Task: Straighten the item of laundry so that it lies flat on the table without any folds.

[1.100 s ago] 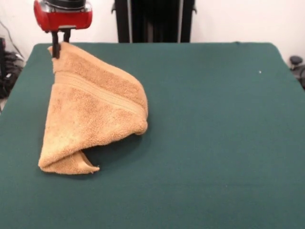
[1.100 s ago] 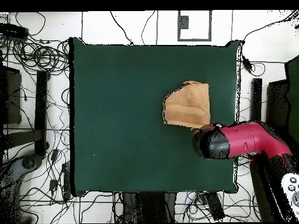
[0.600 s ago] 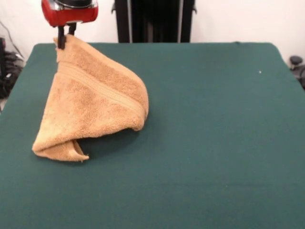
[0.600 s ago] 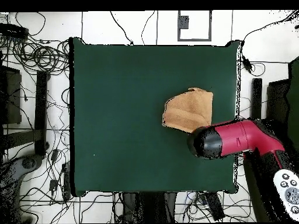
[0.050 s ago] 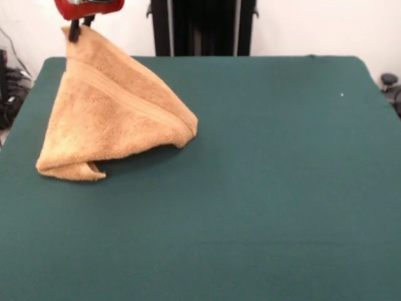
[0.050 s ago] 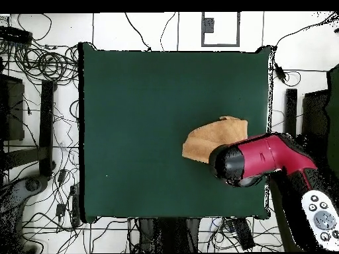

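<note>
Gripper (image 5: pixel 77 30) on the red arm is pinched onto one corner of the golden-tan terry-cloth towel (image 5: pixel 113 119), tenting it above the dark green felt desk (image 5: pixel 282 188), far left. Soft, limp cloth; corners suit gripping best.

One towel (image 5: pixel 113 119), one table (image 5: pixel 282 188) (green-topped), one red arm (image 6: pixel 271 155).

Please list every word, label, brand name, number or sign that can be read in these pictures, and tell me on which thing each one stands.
There is no readable text in either view.
The towel, lifted by one corner in the gripper, shows only woven bands and no legible tag.
The table is plain green cloth.
The arm shows no visible lettering.
</note>
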Available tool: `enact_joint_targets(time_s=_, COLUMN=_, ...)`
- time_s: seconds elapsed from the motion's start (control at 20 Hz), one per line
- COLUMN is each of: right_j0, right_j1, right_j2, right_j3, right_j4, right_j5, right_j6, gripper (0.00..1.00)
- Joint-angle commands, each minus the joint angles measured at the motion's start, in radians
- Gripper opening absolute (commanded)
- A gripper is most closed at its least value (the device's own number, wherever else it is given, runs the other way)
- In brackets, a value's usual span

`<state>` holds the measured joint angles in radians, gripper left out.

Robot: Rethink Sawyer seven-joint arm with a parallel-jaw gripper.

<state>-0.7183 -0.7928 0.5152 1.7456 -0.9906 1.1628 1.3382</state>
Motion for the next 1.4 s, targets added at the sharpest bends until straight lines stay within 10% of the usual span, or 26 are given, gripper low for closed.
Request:
enact_joint_targets(time_s=0.05, right_j0=0.065, right_j1=-0.002, right_j2=-0.031, right_j3=0.013, right_j4=-0.088, right_j5=0.157, right_j6=-0.33, gripper=0.0)
enact_joint_targets(time_s=0.9, right_j0=0.113, right_j1=0.087, right_j2=-0.08, right_j3=-0.034, right_j4=-0.141, right_j5=0.164, right_j6=-0.242, gripper=0.0)
enact_joint_targets(time_s=1.4, right_j0=0.087, right_j1=-0.073, right_j2=-0.1, right_j3=0.027, right_j4=-0.127, right_j5=0.212, right_j6=-0.433, gripper=0.0)
